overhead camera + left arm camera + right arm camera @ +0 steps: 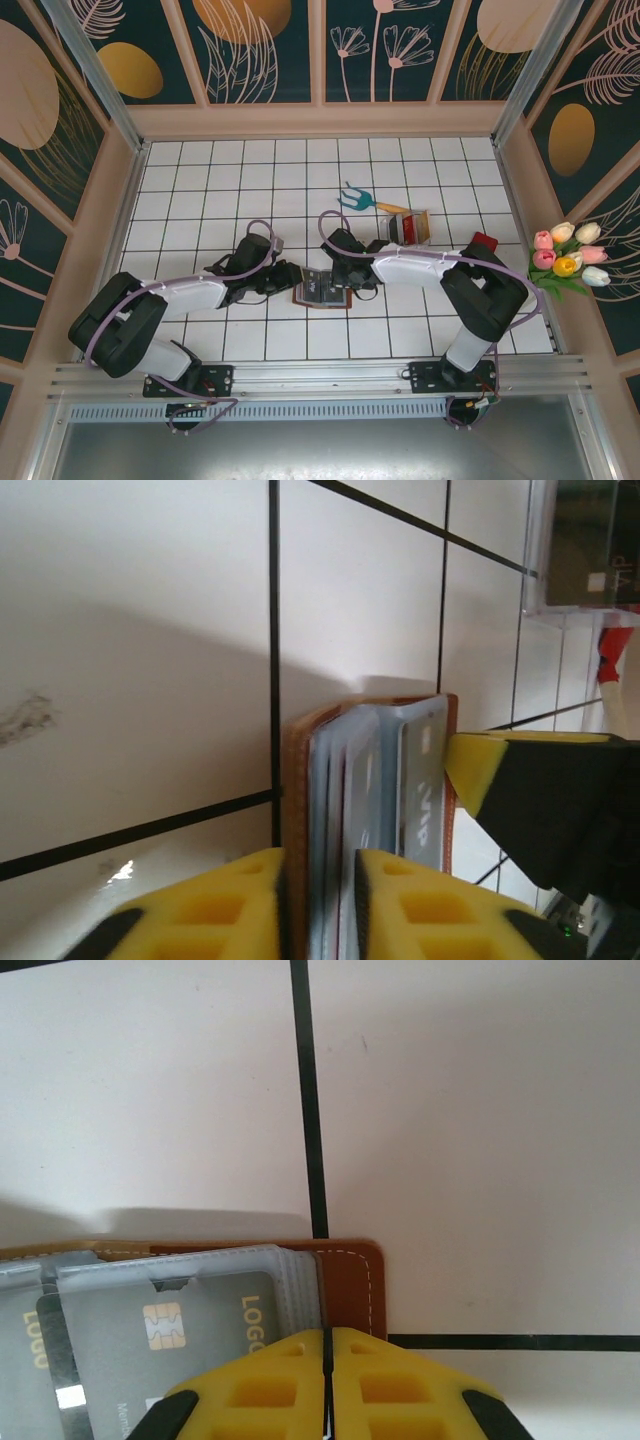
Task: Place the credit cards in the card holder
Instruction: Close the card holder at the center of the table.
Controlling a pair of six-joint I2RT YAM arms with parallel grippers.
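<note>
Card holder (322, 290) lay open on tiles (200, 180) between the arms, left gripper (322, 890) closing on its sleeves, right gripper (327, 1360) closed at its corner, grasp unclear, sleeved credit card (180, 1345) showed its chip from right wrist.

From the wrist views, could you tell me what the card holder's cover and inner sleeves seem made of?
The card holder cover looks like matte reddish-brown leather or imitation, with pale stitching along its edge. The inner sleeves look like thin frosted clear plastic: a grey card and its gold chip show through.
</note>
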